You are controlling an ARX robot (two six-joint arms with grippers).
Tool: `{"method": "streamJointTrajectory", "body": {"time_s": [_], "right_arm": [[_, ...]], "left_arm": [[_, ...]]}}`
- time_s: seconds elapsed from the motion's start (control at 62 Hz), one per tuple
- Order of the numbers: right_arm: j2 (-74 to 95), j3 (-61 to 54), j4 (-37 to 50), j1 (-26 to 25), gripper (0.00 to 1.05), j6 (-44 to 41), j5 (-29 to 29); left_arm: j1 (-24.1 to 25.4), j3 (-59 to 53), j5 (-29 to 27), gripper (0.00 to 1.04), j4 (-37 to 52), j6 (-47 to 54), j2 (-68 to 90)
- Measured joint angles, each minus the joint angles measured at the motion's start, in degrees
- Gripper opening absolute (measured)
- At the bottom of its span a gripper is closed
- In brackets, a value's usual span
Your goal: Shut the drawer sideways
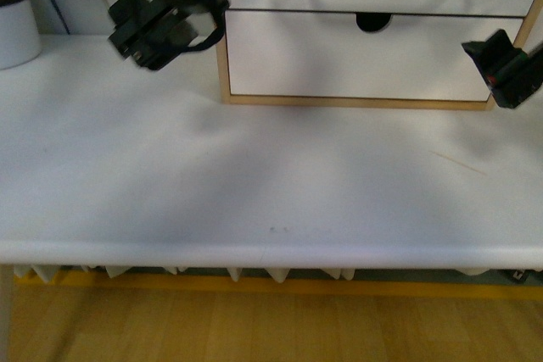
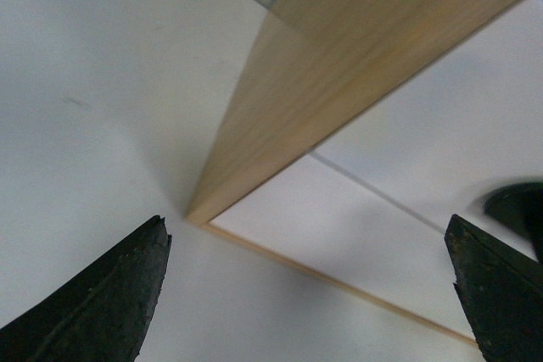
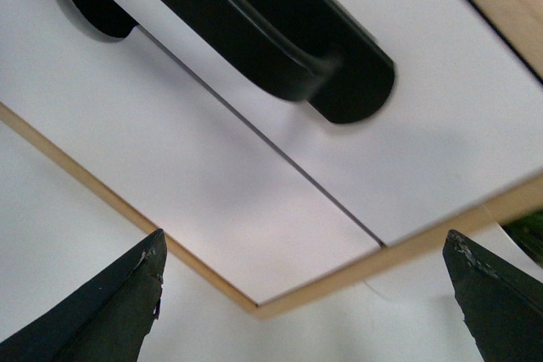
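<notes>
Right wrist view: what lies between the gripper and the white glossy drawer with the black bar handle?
Nothing: the right wrist view shows a bare stretch from the right gripper to the white glossy drawer.

Soft, even light is coming down from above, and pale grey shadows are pooling on the white table just in front of the light-wood box. Up close, the box's side is smearing out of focus, and the black handle on its drawer is ghosting with blur, faintly glinting.
</notes>
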Motion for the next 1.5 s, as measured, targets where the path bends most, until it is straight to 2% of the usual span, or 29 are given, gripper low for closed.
{"method": "streamJointTrajectory", "body": {"time_s": [0.323, 0.5, 0.645, 0.71, 0.79, 0.855, 0.984, 1.016, 1.032, 1.065, 1.097, 1.129, 1.226, 1.242, 1.468, 1.5], "right_arm": [[-23.1, -16.3, -5.2, -2.6, 0.96, 6.0, -1.2], [-37.7, -24.9, -10.5, -4.2, 0.96, 10.1, -0.1], [-58.1, -32.6, -22.8, -5.6, 0.96, 15.4, 1.6], [-68.7, -35.4, -30.2, -5.5, 0.96, 17.4, 2.8], [-79.0, -37.2, -38.3, -4.6, 0.96, 19.6, 4.0], [-84.6, -38.3, -42.1, -3.3, 0.96, 19.7, 5.5], [-86.1, -38.4, -42.5, -2.9, 0.96, 19.9, 5.5], [-86.2, -38.4, -42.4, -2.8, 0.95, 20.5, 5.9], [-87.1, -38.9, -41.8, -2.6, 0.93, 21.6, 6.7], [-89.3, -40.3, -40.4, -2.4, 0.85, 26.7, 8.2], [-90.8, -41.2, -40.0, -2.4, 0.77, 30.5, 8.7], [-91.8, -41.6, -39.8, -2.3, 0.7, 33.3, 9.0], [-92.5, -42.4, -39.5, -2.3, 0.52, 36.7, 8.8], [-92.7, -42.6, -39.5, -2.3, 0.49, 37.1, 8.9], [-94.0, -44.3, -39.2, -2.3, 0.06, 38.7, 8.9], [-94.2, -44.5, -39.2, -2.3, 0.01, 38.6, 8.9]], "left_arm": [[4.9, -22.3, -4.6, 0.99, 1.8, 2.7, -17.9], [6.7, -33.8, -8.1, 0.99, -0.4, 5.0, -30.2], [4.0, -44.2, -15.7, 0.99, -8.7, 7.9, -47.6], [1.0, -48.0, -21.0, 0.99, -15.6, 8.2, -56.8], [0.3, -50.4, -25.4, 0.99, -22.4, 7.6, -64.3], [0.4, -51.1, -26.4, 0.99, -25.2, 7.2, -67.0], [0.3, -51.2, -26.5, 0.99, -25.5, 7.1, -67.8], [0.7, -51.6, -25.0, 0.98, -24.6, 7.8, -68.1], [1.7, -53.0, -21.5, 0.95, -21.0, 10.7, -69.0], [4.9, -58.0, -9.7, 0.86, -9.5, 16.9, -72.6], [7.6, -61.7, -1.2, 0.77, -0.9, 24.5, -75.8], [9.3, -62.9, 3.5, 0.7, 2.9, 30.0, -77.8], [12.2, -63.1, 8.9, 0.54, 3.3, 37.7, -81.2], [12.9, -63.5, 9.7, 0.48, 2.7, 38.7, -81.9], [18.1, -66.1, 15.0, 0.05, 0.3, 42.3, -86.9], [19.9, -66.1, 17.9, 0.04, -0.3, 42.4, -87.7]]}}
